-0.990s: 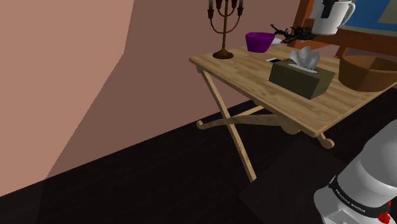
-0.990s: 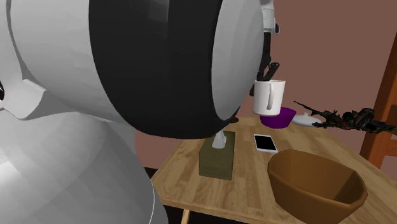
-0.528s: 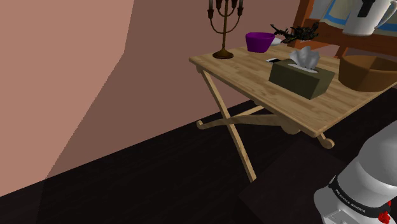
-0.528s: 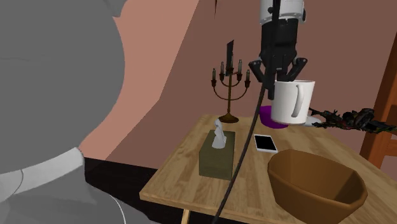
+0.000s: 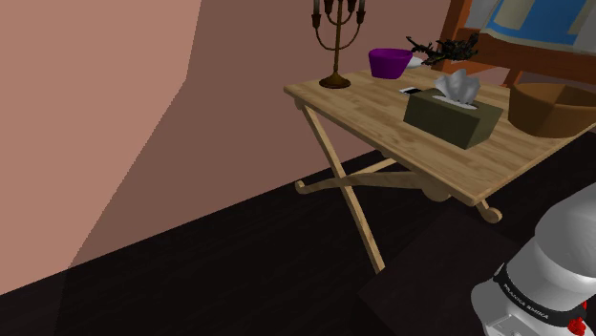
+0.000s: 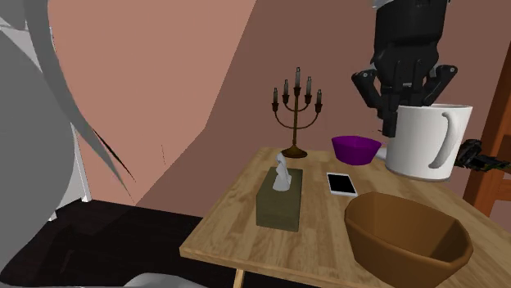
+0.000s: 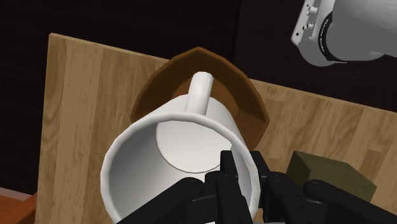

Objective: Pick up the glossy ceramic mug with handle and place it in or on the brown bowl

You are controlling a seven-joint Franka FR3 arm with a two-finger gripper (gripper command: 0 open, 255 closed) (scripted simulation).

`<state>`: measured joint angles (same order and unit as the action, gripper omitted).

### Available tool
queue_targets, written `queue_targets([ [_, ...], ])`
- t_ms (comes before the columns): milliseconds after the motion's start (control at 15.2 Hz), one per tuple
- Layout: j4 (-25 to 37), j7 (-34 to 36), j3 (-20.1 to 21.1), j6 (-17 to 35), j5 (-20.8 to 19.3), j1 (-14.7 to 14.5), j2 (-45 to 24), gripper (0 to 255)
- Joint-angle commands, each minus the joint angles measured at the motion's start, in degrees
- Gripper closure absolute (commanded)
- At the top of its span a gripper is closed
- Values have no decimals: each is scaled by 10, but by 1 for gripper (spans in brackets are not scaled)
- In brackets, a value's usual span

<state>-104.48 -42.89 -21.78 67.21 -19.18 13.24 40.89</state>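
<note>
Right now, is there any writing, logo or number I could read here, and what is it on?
Nothing reads clearly.
Black band on the robot's base: small white lettering, too small to read.
Grey arm part: faint marks, too blurred to read.
No text: mug, bowl, tissue box.

Shoulder view: brown bowl cut by right edge, candelabra top cropped. 2nd ext. view: mug hides most of a dark twiggy thing, maybe a branch. Wrist view: hand partly blocks tissue box.
</note>
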Motion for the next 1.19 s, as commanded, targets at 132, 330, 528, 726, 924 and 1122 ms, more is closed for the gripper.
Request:
queue_targets([
  [132, -45, 2, -4, 22, -7, 4, 24, 255],
  [330, -79, 7, -6, 41, -10, 7, 39, 255],
  [528, -112, 12, -8, 60, -14, 10, 53, 255],
  [726, -144, 16, -11, 78, -18, 13, 66, 255],
  [924, -175, 20, -14, 97, -22, 15, 79, 255],
  [1122, -191, 22, -16, 107, -25, 17, 85, 255],
])
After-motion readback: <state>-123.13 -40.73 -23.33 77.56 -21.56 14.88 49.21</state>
